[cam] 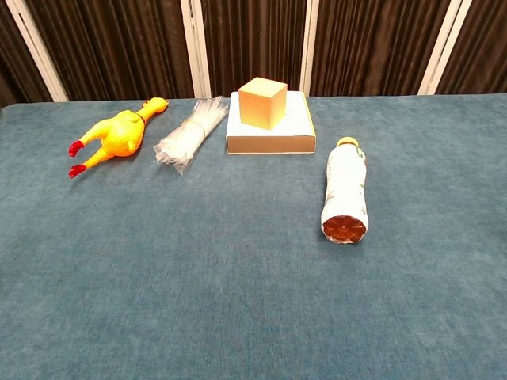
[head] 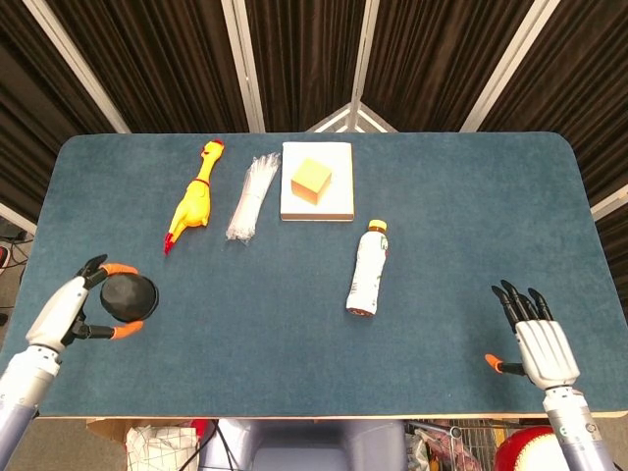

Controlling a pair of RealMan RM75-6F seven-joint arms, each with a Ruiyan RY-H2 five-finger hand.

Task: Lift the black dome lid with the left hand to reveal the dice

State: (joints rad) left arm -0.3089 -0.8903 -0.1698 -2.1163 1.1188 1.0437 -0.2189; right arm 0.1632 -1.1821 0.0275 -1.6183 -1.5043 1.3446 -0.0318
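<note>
In the head view my left hand (head: 69, 314) grips the black dome lid (head: 128, 297) near the table's front left, its orange-tipped fingers (head: 120, 269) around the rim. I cannot tell whether the lid touches the cloth. An orange cube (head: 311, 181) (cam: 262, 103) sits uncovered on a white slab (head: 336, 204) (cam: 269, 143) at the back middle. My right hand (head: 537, 348) is at the front right, fingers spread, holding nothing. The chest view shows neither hand nor the lid.
A yellow rubber chicken (head: 193, 201) (cam: 117, 137) and a bundle of clear sticks (head: 250, 196) (cam: 187, 131) lie left of the slab. A plastic bottle (head: 368, 268) (cam: 345, 192) lies on its side right of the middle. Blue cloth covers the table (head: 461, 216).
</note>
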